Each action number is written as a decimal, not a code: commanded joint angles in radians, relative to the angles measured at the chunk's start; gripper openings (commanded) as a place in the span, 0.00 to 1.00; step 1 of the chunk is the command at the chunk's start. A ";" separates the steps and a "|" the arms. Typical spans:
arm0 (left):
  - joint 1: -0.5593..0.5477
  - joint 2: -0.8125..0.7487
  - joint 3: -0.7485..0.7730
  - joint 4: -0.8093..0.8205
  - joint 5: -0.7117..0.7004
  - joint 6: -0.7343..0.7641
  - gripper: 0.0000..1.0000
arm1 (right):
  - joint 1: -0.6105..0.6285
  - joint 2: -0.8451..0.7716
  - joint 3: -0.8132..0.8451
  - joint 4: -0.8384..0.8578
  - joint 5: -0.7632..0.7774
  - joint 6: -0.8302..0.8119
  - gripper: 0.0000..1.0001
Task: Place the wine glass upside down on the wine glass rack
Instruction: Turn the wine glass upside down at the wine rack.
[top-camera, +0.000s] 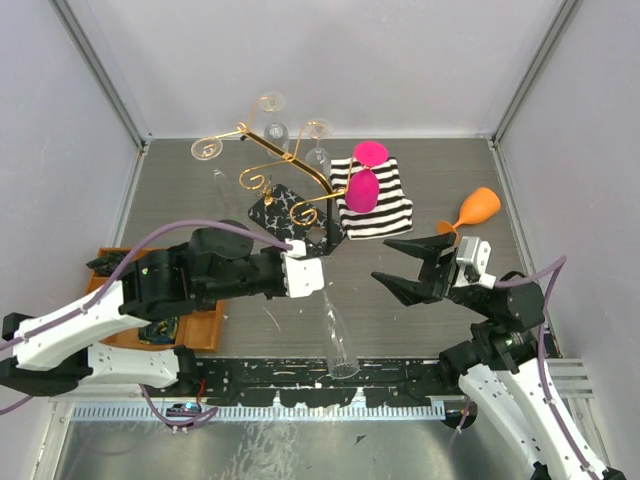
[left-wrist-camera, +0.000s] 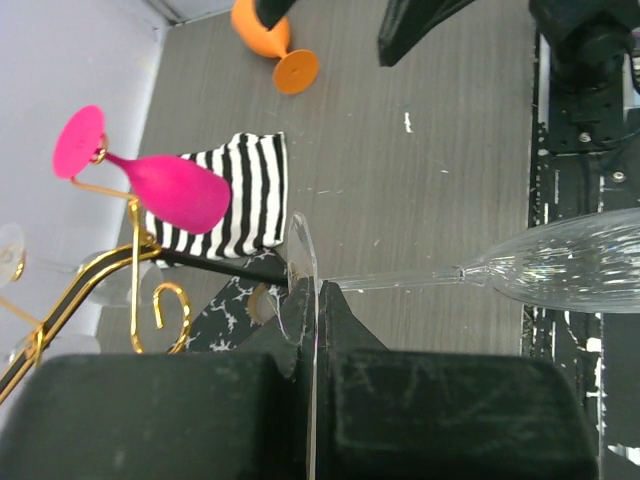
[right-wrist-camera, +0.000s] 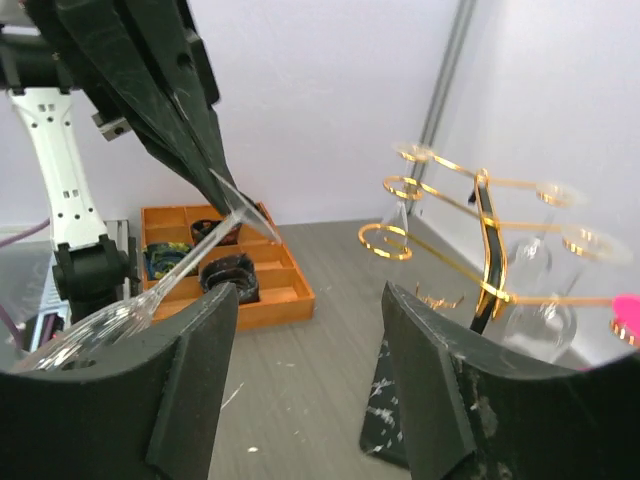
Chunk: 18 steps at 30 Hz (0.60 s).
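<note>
Left hand (left-wrist-camera: 308, 305): clear, perhaps ribbed glass (left-wrist-camera: 570, 272)

The light in here is bright, soft and even, falling from above. The pale walls (top-camera: 330, 60) throw it back, so the grey worktop (top-camera: 420, 330) shows only faint, short shadows. The clear wine glass (top-camera: 335, 340) catches small glints and nearly vanishes seen from above. Up close, the left tool (left-wrist-camera: 312, 320) and the right tool (right-wrist-camera: 310, 300) are dark, soft-edged blurs, and the wine glass rack (right-wrist-camera: 490, 240) looks hazy against the wall.
</note>
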 joint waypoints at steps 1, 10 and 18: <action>-0.027 0.037 0.051 -0.032 0.075 0.017 0.00 | 0.005 0.041 -0.016 0.260 -0.138 -0.145 0.63; -0.101 0.111 0.098 -0.071 0.079 0.049 0.00 | 0.023 0.119 -0.053 0.451 -0.330 -0.116 0.53; -0.119 0.121 0.112 -0.069 0.077 0.056 0.00 | 0.086 0.132 -0.047 0.328 -0.323 -0.172 0.53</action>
